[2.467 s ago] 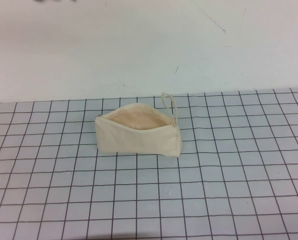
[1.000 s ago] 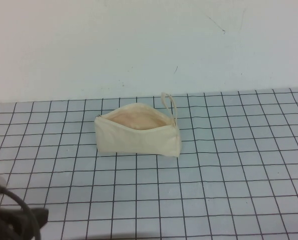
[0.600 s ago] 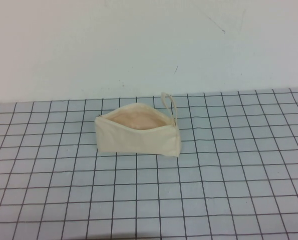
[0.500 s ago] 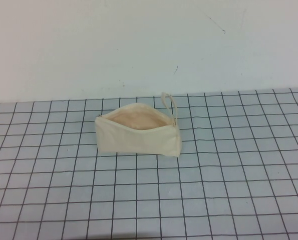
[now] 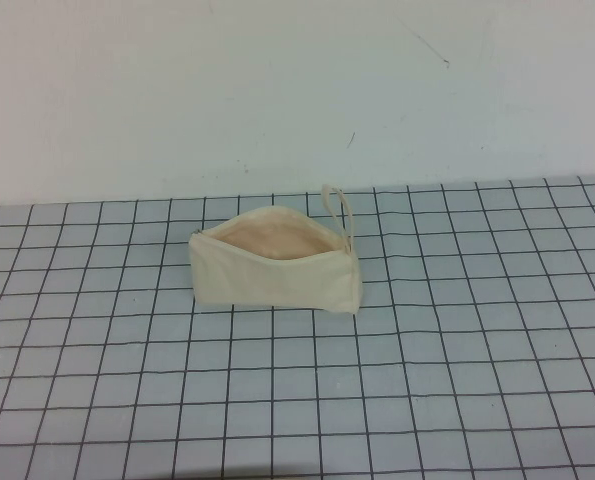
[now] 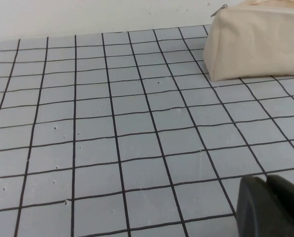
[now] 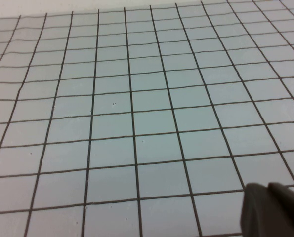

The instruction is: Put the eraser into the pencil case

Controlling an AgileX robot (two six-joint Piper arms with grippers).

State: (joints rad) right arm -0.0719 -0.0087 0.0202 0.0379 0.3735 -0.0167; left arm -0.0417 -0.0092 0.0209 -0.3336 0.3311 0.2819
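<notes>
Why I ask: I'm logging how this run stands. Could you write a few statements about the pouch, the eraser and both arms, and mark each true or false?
1. The pencil case sits on the grid mat with its zip open. True.
2. An eraser lies on the mat beside the pencil case. False: no eraser shows in any view.
3. The left gripper is clamped on the pencil case. False: only a dark part of it shows in the left wrist view, apart from the case.
4. The right gripper is over bare grid mat, with only a dark part showing in its wrist view. True.
5. The fabric loop is at the case's right end. True.
</notes>
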